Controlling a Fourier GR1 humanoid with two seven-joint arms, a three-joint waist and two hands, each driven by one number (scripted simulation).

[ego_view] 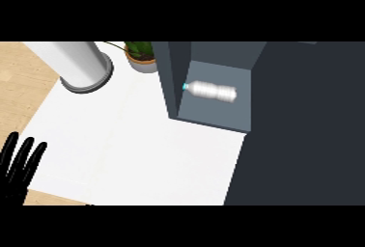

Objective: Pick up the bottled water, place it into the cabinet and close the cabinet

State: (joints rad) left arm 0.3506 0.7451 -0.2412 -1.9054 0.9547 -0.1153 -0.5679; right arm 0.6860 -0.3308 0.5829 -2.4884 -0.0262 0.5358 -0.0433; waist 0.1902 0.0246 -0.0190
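Observation:
The bottled water (212, 90) lies on its side inside the dark grey cabinet (214, 53), its blue cap pointing left toward the cabinet's left wall. The cabinet's door (306, 135) fills the right side of the view as a big dark panel. My left hand (19, 166) shows at the lower left edge, open, fingers straight and pointing up, far from the bottle. My right hand does not show anywhere.
A white cylinder on a grey round base (82, 65) stands at the back left. A potted plant (141, 55) sits beside the cabinet's left wall. The white mat (135, 144) spreads across the middle, with wooden floor (21, 77) at the left.

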